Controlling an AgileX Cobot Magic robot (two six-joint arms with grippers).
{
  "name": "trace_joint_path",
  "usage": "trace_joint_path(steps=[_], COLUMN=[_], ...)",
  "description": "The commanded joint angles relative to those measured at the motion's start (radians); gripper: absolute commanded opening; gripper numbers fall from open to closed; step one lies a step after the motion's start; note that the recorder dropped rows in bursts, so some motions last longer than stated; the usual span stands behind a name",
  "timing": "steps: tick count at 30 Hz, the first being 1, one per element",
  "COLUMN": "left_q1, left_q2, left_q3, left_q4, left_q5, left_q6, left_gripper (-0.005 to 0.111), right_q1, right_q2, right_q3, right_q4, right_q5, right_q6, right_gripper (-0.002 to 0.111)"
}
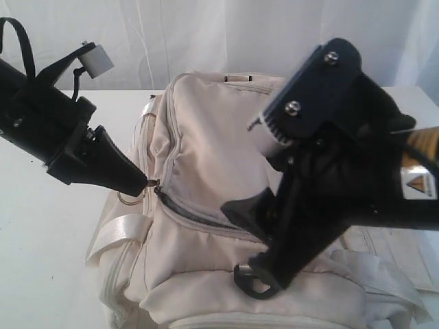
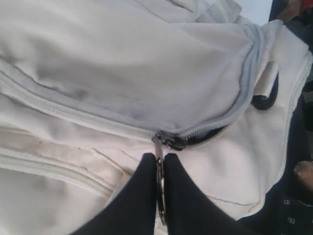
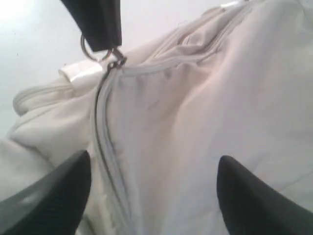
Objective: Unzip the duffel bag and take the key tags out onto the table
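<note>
**Left pincer clamped on the zipper ring, right pincer spread above the bag**

Found the left pincer [image 2: 159, 161] pressed together on the metal ring [image 2: 159, 188] hanging from the zipper pull [image 2: 168, 141], with the ring's edge pinched between its black fingers [image 2: 137, 196]. Saw, right at those tips, the slider at a bend of the curved top zipper of the duffel bag [image 1: 206, 137], with a short dark slit open just past it and closed teeth on its other side. Noted cream, softly creased fabric, a second zipper [image 2: 49, 169] closed beside the pincer, and a glossy pale strap [image 1: 123, 229] just below it. Found the right pincer [image 3: 154, 156] further along that top zipper, fingers spread wide, gripping nothing, hanging over the flap. Saw its black arm [image 1: 343, 171] hiding much of the bag beyond, and a dark D-ring [image 1: 250, 281] under it. Saw the bag lying on the white table [image 1: 41, 226], which stretched out past both pincers.
</note>
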Motion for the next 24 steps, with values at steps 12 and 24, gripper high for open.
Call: trace_joint_path(steps=[12, 24], left_q1=[0.003, 0.003], left_q2=[-0.003, 0.029], left_q3=[-0.007, -0.007], left_q4=[-0.043, 0.013], left_q5=[0.045, -0.057], left_q6=[0.022, 0.011], left_gripper=[0.0, 0.0], right_q1=[0.077, 0.077], right_q2=[0.387, 0.415], right_q3=[-0.166, -0.166], right_q4=[0.106, 0.106], right_q5=[-0.097, 0.026], right_q6=[-0.11, -0.107], right_gripper=[0.068, 0.0])
